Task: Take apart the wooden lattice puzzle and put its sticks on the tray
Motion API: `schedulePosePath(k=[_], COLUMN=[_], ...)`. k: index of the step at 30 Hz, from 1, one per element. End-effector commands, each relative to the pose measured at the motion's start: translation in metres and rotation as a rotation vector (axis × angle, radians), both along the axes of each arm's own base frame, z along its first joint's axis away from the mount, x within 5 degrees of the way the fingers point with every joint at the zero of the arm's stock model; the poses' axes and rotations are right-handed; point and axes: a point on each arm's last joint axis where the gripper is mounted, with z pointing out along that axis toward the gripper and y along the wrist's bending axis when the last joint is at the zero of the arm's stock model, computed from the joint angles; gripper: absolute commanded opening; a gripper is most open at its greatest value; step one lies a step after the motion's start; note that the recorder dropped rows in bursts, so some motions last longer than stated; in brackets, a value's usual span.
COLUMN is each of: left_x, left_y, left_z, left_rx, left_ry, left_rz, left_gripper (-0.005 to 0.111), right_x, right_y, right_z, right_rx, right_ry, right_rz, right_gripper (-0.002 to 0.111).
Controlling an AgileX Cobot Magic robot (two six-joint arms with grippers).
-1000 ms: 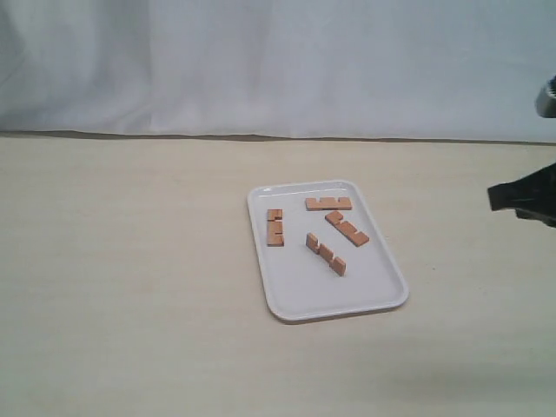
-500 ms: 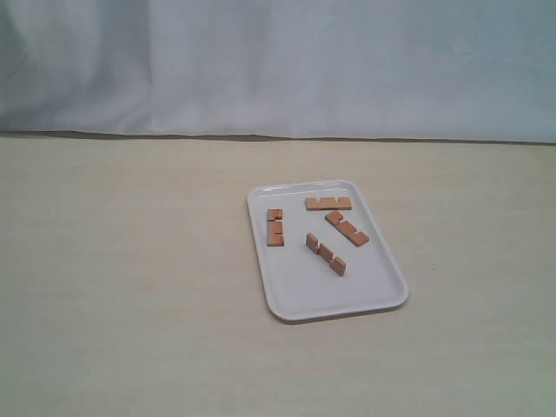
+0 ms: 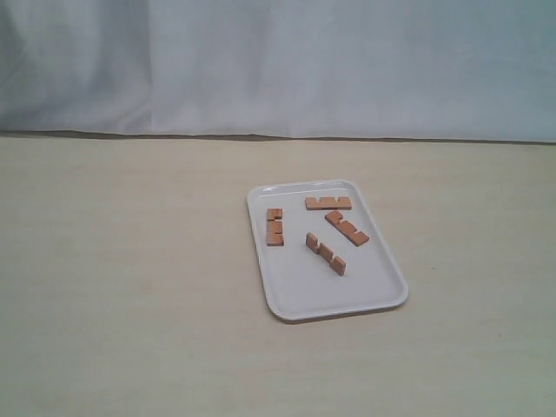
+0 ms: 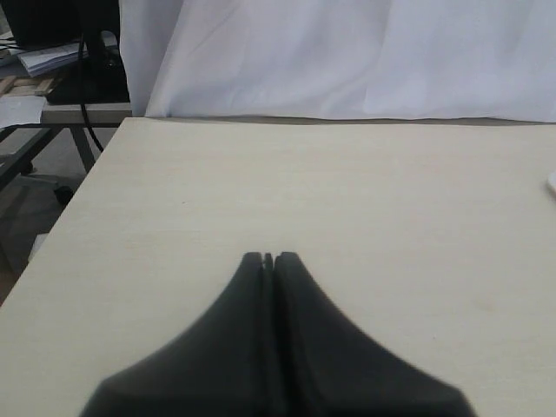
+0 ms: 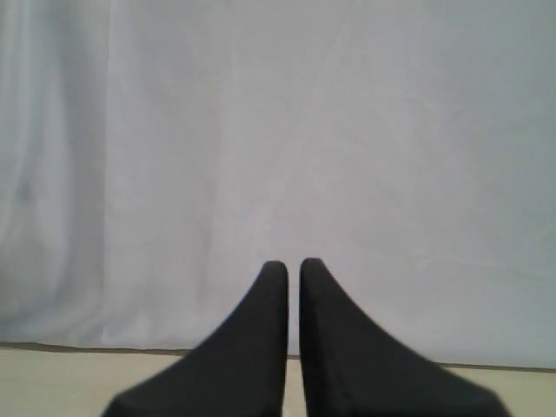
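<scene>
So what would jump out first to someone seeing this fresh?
Four loose sticks, none interlocked, lie scattered over the far half of the white tray, which sits a little right of middle on the table in the exterior view. No arm shows in that view.

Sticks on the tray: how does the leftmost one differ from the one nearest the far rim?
The leftmost stick lies lengthwise along the tray, notches toward the tray's middle; the far stick lies crosswise, notches toward the far rim. The leftmost stick lies alone; the far stick sits close to a diagonal stick. Both: light-brown, two notches, flat on the tray.
</scene>
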Motion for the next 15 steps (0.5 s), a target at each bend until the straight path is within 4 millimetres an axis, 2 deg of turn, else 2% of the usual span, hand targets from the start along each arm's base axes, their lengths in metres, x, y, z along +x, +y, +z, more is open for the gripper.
schedulePosePath(k=[1, 6, 13, 15], left_x=[0.000, 0.000, 0.000, 0.000], left_y=[0.000, 0.000, 0.000, 0.000], left_z=[0.001, 0.001, 0.001, 0.001], left_rx=[-0.002, -0.002, -0.002, -0.002], left_ry=[-0.014, -0.014, -0.014, -0.014], left_rz=[-0.001, -0.001, -0.001, -0.001], left_gripper=[0.000, 0.000, 0.000, 0.000], right_x=[-0.001, 0.008, 0.025, 0.026], right_y=[0.000, 0.000, -0.002, -0.002], right_z=[0.000, -0.019, -0.076, -0.083], right_rx=[-0.006, -0.012, -0.009, 0.000], right_ry=[0.012, 0.031, 0.077, 0.100], right_rz=[0.004, -0.002, -0.011, -0.010], right_gripper=[0.005, 0.005, 0.005, 0.005])
